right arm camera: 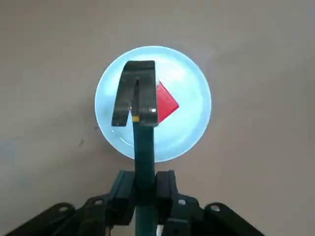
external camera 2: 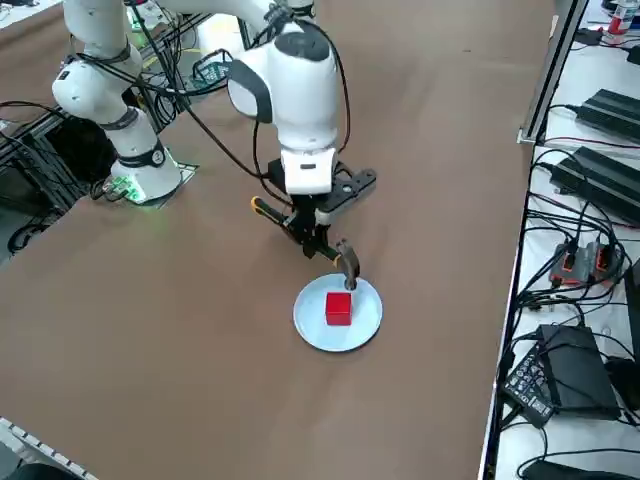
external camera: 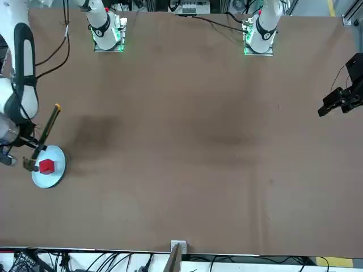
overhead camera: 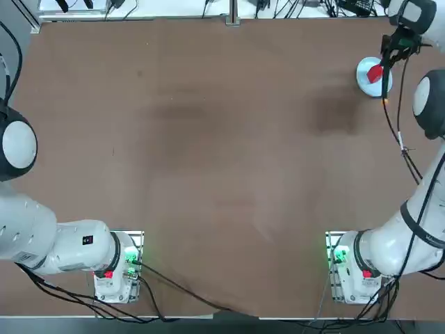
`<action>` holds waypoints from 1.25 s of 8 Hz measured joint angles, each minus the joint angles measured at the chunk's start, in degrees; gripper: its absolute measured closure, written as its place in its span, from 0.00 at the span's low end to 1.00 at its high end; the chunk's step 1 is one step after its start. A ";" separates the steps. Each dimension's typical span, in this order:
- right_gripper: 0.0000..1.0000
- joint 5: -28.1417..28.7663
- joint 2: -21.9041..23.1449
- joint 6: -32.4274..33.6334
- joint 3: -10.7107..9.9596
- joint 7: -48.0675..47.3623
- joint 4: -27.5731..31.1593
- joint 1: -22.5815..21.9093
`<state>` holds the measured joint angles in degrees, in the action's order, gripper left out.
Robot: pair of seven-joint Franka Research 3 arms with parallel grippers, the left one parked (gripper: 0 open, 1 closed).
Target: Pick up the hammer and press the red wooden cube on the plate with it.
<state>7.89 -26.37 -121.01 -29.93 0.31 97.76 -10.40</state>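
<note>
My right gripper (external camera 2: 312, 232) is shut on the thin olive handle of the hammer (external camera 2: 330, 245), above the table at its far right. In the wrist view the fingers (right arm camera: 167, 189) clamp the handle low down. The dark metal head (right arm camera: 134, 93) hangs over the plate (right arm camera: 187, 128), just beside the red wooden cube (right arm camera: 167, 103). The handle's orange tip (external camera 2: 257, 206) points back towards the arm's base. The cube (external camera 2: 339, 307) rests near the middle of the pale-blue plate (external camera 2: 315, 327), with the hammer head (external camera 2: 347, 262) above the plate's rim. From overhead, the gripper (overhead camera: 389, 56) partly covers the plate (overhead camera: 363, 69) and cube (overhead camera: 375, 72).
The table's right edge runs close to the plate (external camera: 55, 175). Beyond that edge, power strips and cables (external camera 2: 590, 250) lie on a white bench. Brown tabletop (overhead camera: 222, 139) spreads out to the left of the plate.
</note>
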 joint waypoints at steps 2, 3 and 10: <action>0.78 0.25 -1.51 0.59 0.06 -0.02 0.38 0.40; 0.78 2.21 -3.21 0.51 0.13 0.00 0.57 0.68; 0.78 2.80 -3.15 3.02 -0.09 1.34 -2.30 0.55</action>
<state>10.69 -29.51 -117.99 -30.02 1.65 95.46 -9.85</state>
